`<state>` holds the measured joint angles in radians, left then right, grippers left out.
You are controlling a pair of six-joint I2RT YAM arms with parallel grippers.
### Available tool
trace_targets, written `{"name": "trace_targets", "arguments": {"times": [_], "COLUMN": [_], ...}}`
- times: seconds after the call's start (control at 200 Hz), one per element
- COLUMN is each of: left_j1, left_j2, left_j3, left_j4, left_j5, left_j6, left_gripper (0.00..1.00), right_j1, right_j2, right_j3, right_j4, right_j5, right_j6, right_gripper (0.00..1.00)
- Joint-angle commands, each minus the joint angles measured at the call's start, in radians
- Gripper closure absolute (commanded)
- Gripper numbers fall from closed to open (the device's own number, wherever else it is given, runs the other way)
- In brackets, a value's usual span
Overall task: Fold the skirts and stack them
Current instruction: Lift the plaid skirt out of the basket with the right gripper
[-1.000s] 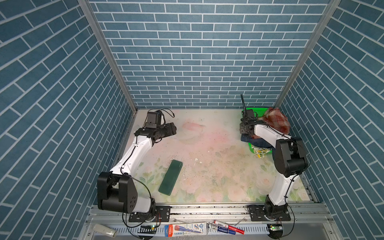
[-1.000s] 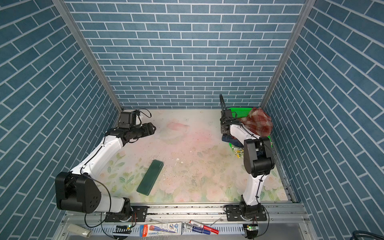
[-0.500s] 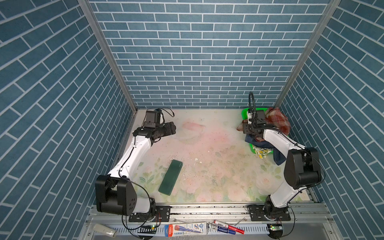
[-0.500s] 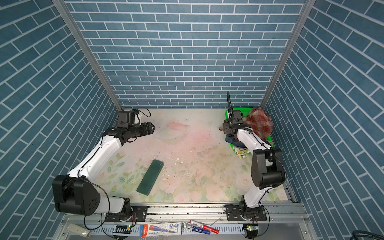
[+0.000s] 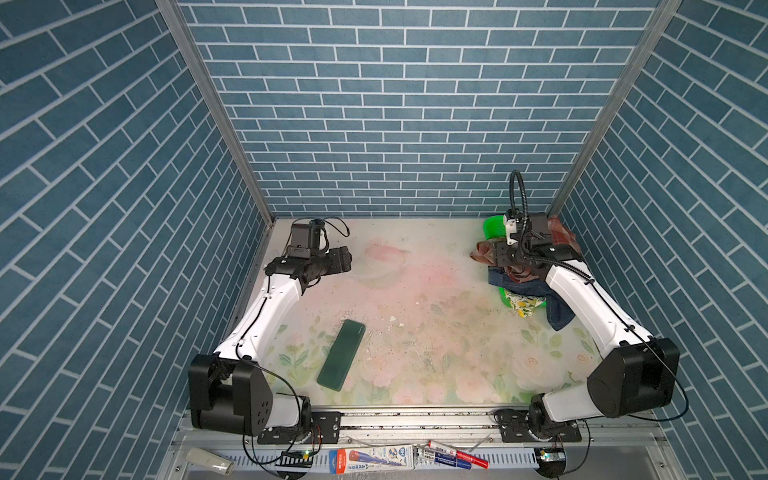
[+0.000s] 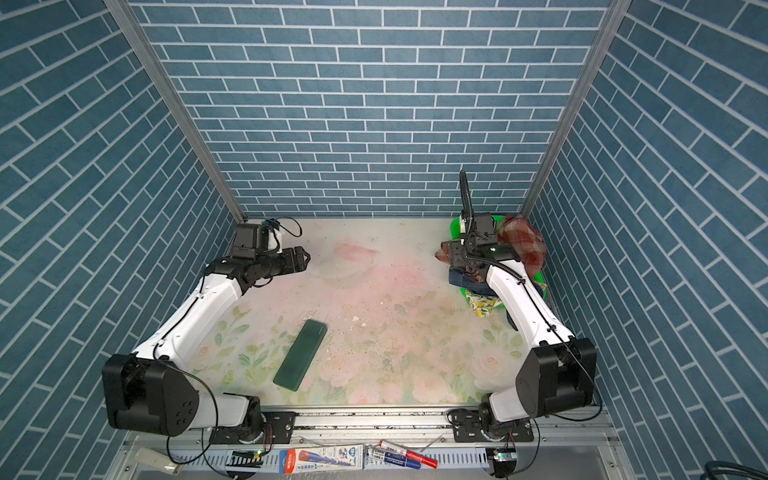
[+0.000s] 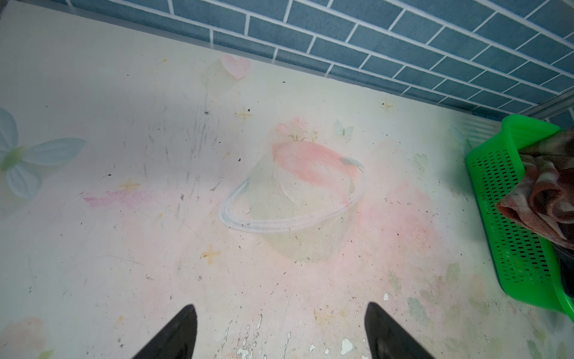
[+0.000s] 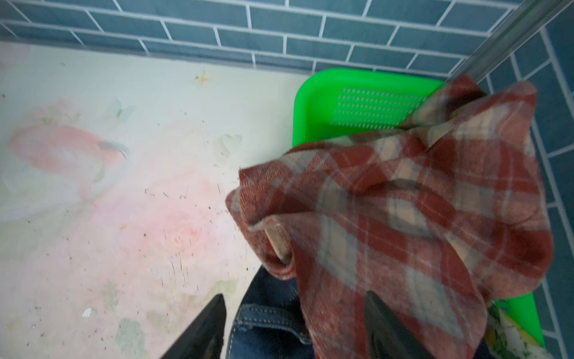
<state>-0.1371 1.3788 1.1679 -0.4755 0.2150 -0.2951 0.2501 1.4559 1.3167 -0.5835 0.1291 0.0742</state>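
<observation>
Three skirts are heaped in the green basket [image 5: 492,226] at the back right. The rust-red and cream plaid skirt [image 5: 561,232] [image 8: 403,202] lies on top, with one flap [image 6: 442,251] hanging out toward the table. Under it, the dark blue denim skirt [image 5: 536,291] [image 8: 270,314] and the lemon-print skirt [image 5: 525,305] [image 8: 509,335] spill over the basket's front. My right gripper [image 5: 496,257] [image 8: 295,310] hovers over the heap, jaws wide apart, plaid and denim loose between them. At the back left, my left gripper [image 5: 347,264] [image 7: 281,329] is open and empty above the table.
A flat dark green oblong pad [image 5: 341,355] lies on the floral table mat, front left of centre. Blue brick walls close in the back and both sides. The basket [image 7: 503,202] stands against the right wall, in the back corner.
My right jaws have opened wider and that arm's elbow has swung out to the right. The plaid flap now hangs further over the basket's edge. The left arm has barely moved.
</observation>
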Motion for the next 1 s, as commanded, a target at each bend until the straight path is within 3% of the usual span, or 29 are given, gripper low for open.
{"name": "trace_targets", "arguments": {"times": [0.0, 0.17, 0.25, 0.31, 0.33, 0.51, 0.775, 0.995], "left_j1": [0.004, 0.004, 0.004, 0.004, 0.002, 0.003, 0.004, 0.012], "left_j2": [-0.024, -0.034, -0.049, -0.057, -0.059, -0.074, -0.079, -0.074], "left_j3": [-0.015, -0.024, -0.032, -0.037, -0.038, -0.045, -0.043, -0.043], "left_j4": [0.017, 0.02, 0.024, 0.025, 0.027, 0.047, 0.048, 0.047], "left_j5": [0.019, 0.015, 0.01, 0.007, 0.006, 0.031, 0.036, 0.026], "left_j6": [0.013, 0.013, 0.017, 0.02, 0.019, 0.016, 0.013, 0.013], "left_gripper": [0.14, 0.14, 0.15, 0.15, 0.15, 0.15, 0.15, 0.15], "right_j1": [0.003, -0.017, -0.021, -0.027, -0.028, -0.026, 0.007, 0.193], "right_j2": [0.025, 0.182, 0.25, 0.268, 0.27, 0.2, 0.04, 0.045], "right_j3": [-0.028, 0.071, 0.152, 0.205, 0.221, 0.373, 0.489, 0.672], "right_j4": [-0.09, -0.067, -0.089, -0.101, -0.11, -0.179, -0.108, -0.013], "right_j5": [0.04, 0.073, 0.066, 0.031, 0.031, 0.123, 0.181, 0.246], "right_j6": [0.019, -0.003, -0.007, 0.005, 0.01, 0.011, -0.004, -0.113], "right_gripper": [0.3, 0.38, 0.61, 0.95, 1.0, 1.0, 1.0, 1.0]}}
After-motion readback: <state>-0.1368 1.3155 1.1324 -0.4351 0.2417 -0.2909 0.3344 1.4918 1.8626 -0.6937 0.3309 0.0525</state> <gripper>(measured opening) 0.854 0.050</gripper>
